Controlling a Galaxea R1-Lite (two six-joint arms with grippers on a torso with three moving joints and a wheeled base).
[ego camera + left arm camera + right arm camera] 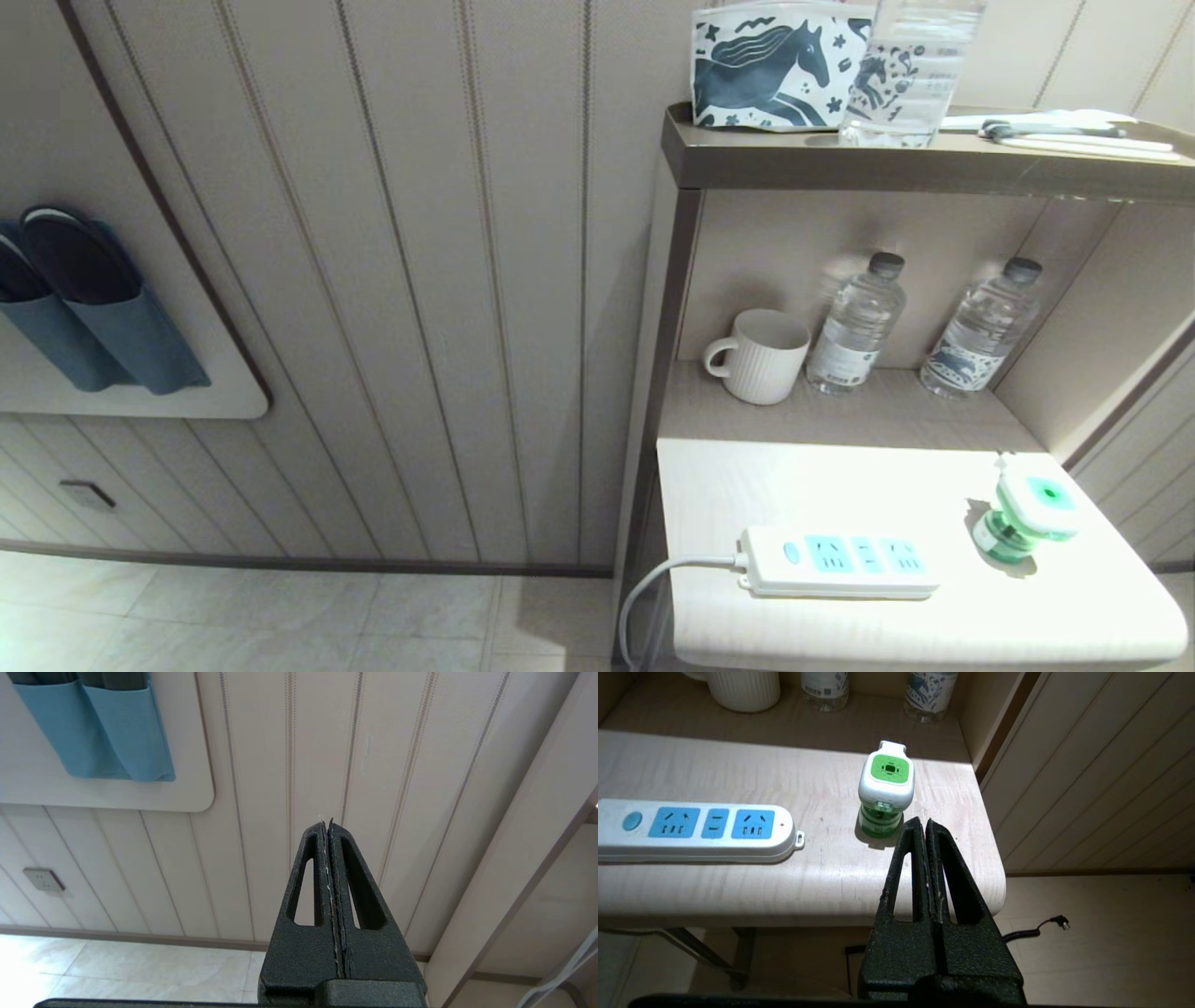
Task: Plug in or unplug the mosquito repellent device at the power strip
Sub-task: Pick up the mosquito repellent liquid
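Head view: power strip [840,561] laid at lower centre of the tabletop [728,485], sockets unoccupied; mosquito repellent device [1025,517] stood unplugged just right of it; right gripper [923,822] closed, empty, near the device; left gripper [326,823] closed, facing wall.

I'm seeing glossy white plastic on the power strip [691,828], with smooth light-blue panels. The mosquito repellent device [886,793] is showing a shiny white plastic head over translucent green liquid. The table [738,886] is looking like pale, smooth wood grain. The right gripper [923,822] is wearing rough, matt black plastic, as is the left gripper [326,823].
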